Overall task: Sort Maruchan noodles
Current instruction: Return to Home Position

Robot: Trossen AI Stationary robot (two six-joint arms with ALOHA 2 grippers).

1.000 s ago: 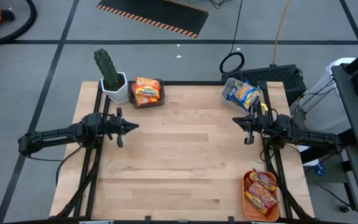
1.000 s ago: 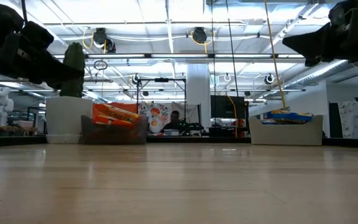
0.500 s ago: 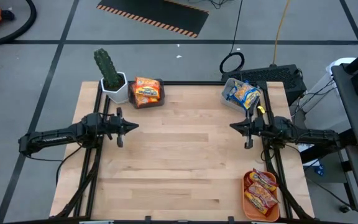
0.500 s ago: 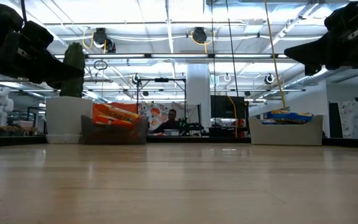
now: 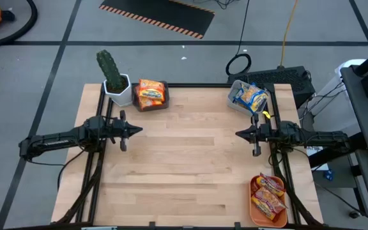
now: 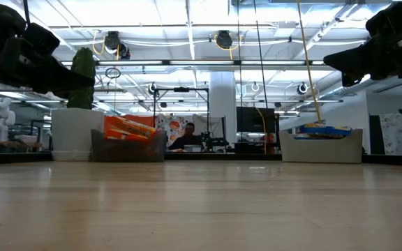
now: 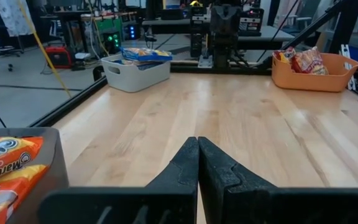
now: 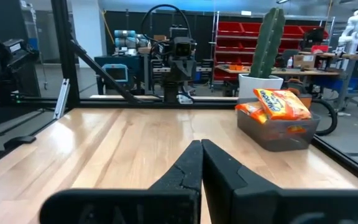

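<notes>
At the near right corner, red-brown noodle packets (image 5: 268,195) are stacked in an orange tray (image 7: 309,81), long axes running near to far. Midway, the left gripper (image 5: 136,130) and right gripper (image 5: 240,133) are held facing each other, fingers pressed together, bare table (image 5: 190,166) between them. Along the far edge, orange packets (image 5: 151,94) are piled in a dark bin (image 8: 277,135); blue packets (image 5: 251,97) are tilted in a grey bin (image 7: 135,76).

high: straight down, whole table (image 5: 190,160) | low: table level, looking across | wrists: face each other over same table
</notes>
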